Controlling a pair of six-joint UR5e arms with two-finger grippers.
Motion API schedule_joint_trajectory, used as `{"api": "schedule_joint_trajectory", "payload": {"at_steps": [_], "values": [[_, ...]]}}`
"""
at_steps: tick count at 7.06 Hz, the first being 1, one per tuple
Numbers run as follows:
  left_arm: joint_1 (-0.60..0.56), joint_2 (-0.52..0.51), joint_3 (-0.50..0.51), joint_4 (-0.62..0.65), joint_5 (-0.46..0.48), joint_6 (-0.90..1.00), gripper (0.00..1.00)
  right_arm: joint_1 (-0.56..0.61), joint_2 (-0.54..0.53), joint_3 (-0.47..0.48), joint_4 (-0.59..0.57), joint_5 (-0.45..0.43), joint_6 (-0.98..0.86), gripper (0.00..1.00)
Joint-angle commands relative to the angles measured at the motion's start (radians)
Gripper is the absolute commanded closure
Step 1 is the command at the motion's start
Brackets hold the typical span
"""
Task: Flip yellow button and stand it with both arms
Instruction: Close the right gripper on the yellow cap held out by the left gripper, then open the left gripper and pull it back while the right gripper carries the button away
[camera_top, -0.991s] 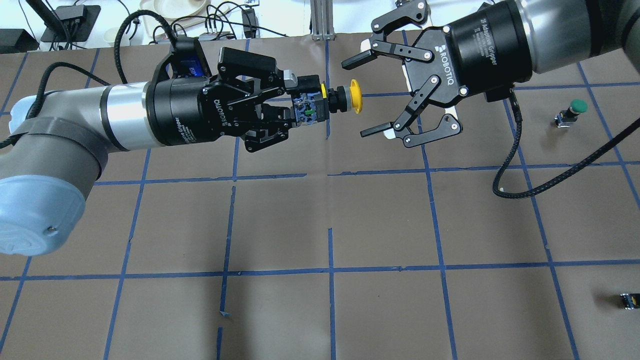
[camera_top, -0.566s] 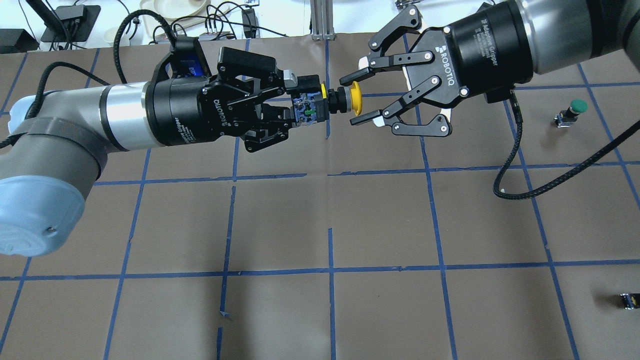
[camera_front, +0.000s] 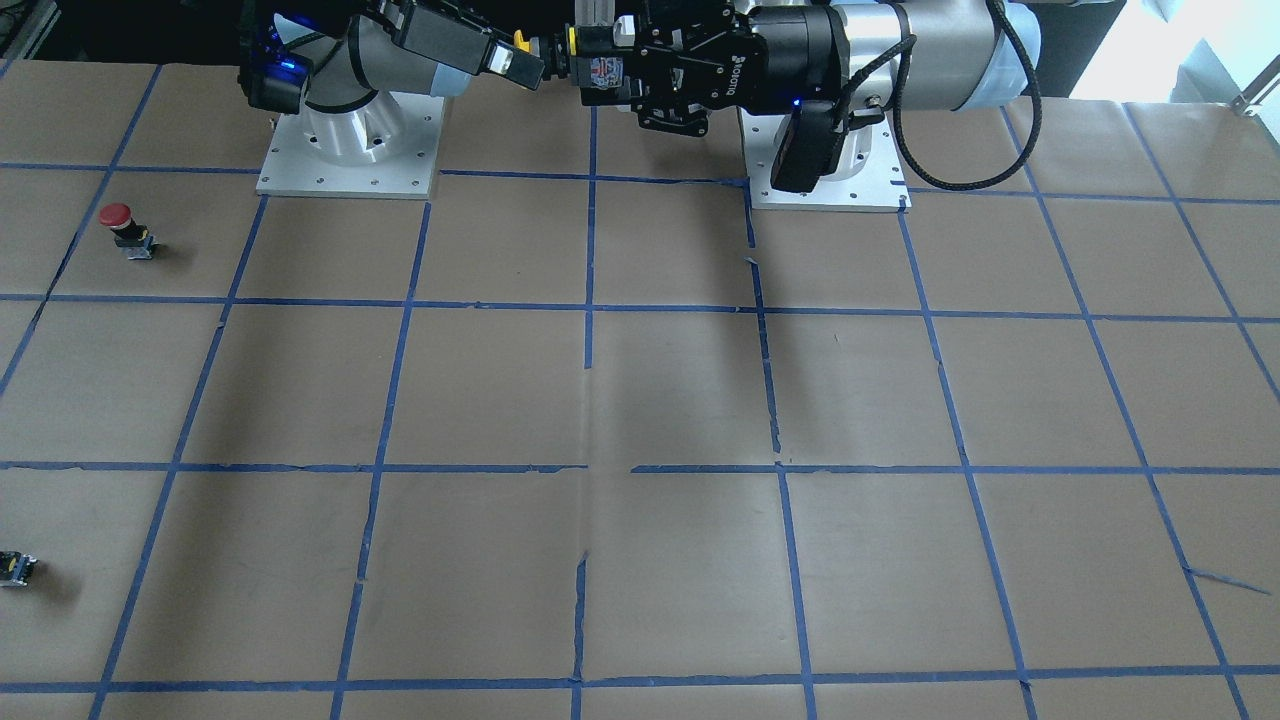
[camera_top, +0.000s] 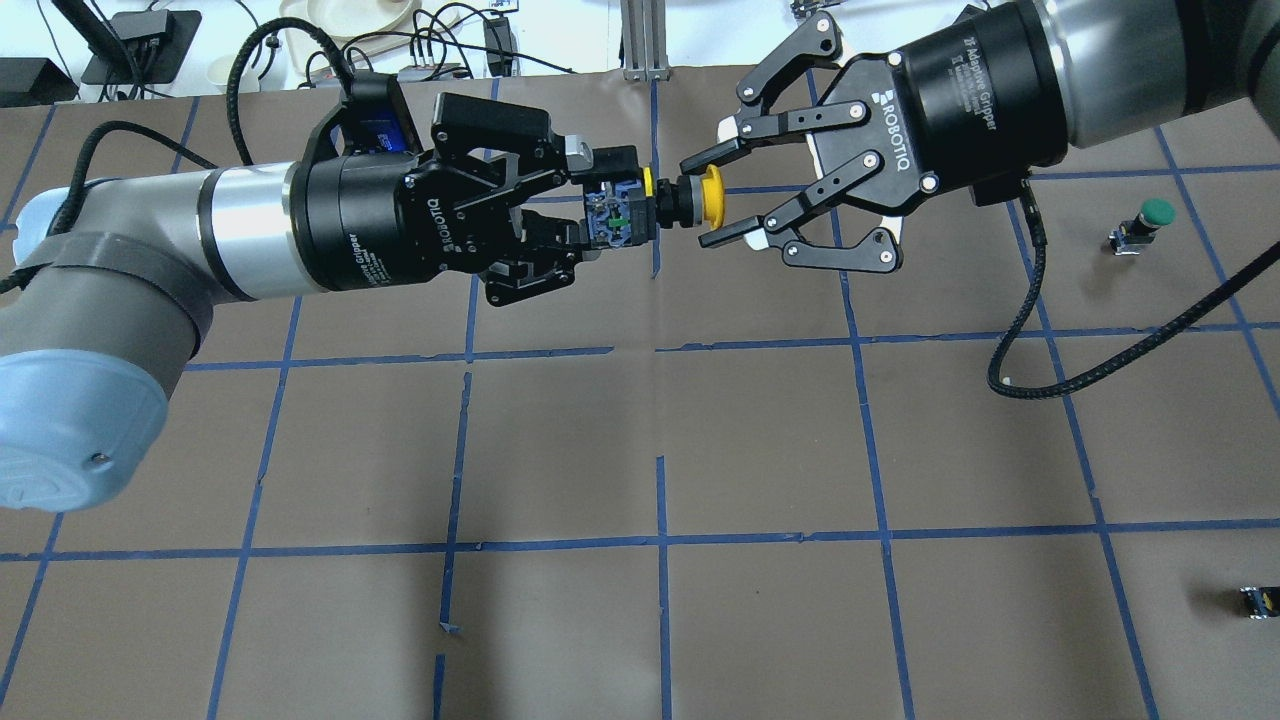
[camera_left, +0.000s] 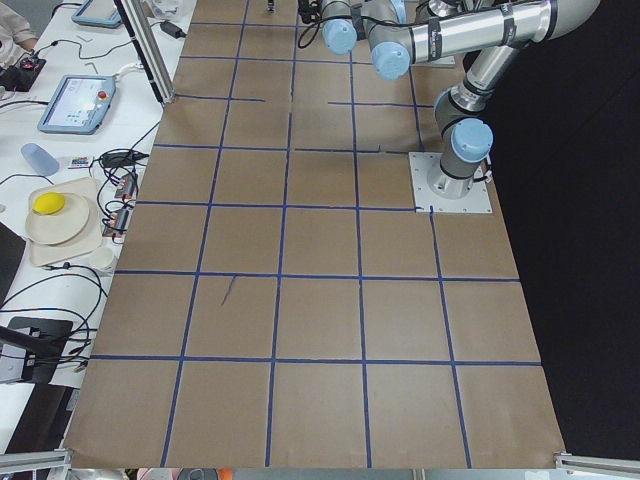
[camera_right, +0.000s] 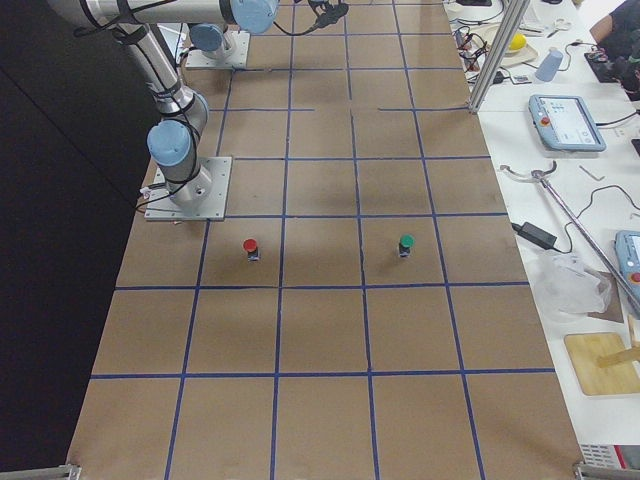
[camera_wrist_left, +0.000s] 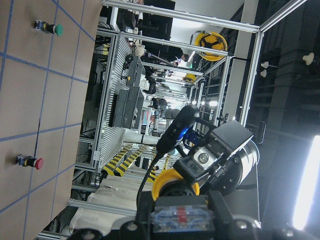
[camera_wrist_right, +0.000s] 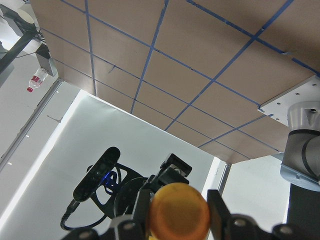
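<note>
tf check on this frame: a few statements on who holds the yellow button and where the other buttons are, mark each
1. The left gripper holds the yellow button by its block end, off the table. True.
2. The yellow cap points back at the left gripper. False: it points at the right gripper, whose fingers flank it.
3. A green button stands on the table. True.
4. The red button is in the right gripper. False: it sits on the table, away from both arms.

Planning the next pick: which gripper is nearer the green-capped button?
Right. The right gripper grips the yellow button by its cap, on the side toward the green-capped button; the left gripper holds its block, farther off.
</note>
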Motion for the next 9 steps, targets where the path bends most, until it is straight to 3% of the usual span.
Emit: {"api": "schedule_joint_trajectory", "payload": {"at_steps": [1, 3, 5, 7, 8, 9], "values": [[0.0, -0.003, 0.001, 0.008, 0.004, -0.011, 0.0, -0.002, 0.002, -0.005, 0.0, 0.0, 0.0, 0.76], [0.0, -0.003, 0.005, 0.011, 0.04, -0.011, 0.0, -0.02, 0.008, -0.02, -0.012, -0.035, 0.002, 0.77], [0.023, -0.001, 0.012, 0.094, 0.26, -0.046, 0.0, -0.09, 0.008, -0.034, -0.015, -0.159, -0.067, 0.77], [0.064, -0.016, 0.038, 0.18, 0.533, -0.08, 0.0, -0.183, 0.008, -0.036, -0.008, -0.268, -0.276, 0.77], [0.072, -0.026, 0.071, 0.18, 0.718, -0.08, 0.0, -0.189, 0.011, -0.033, -0.011, -0.475, -0.516, 0.78], [0.072, -0.065, 0.141, 0.174, 0.972, -0.08, 0.0, -0.212, 0.013, -0.027, -0.012, -0.603, -0.713, 0.79]]}}
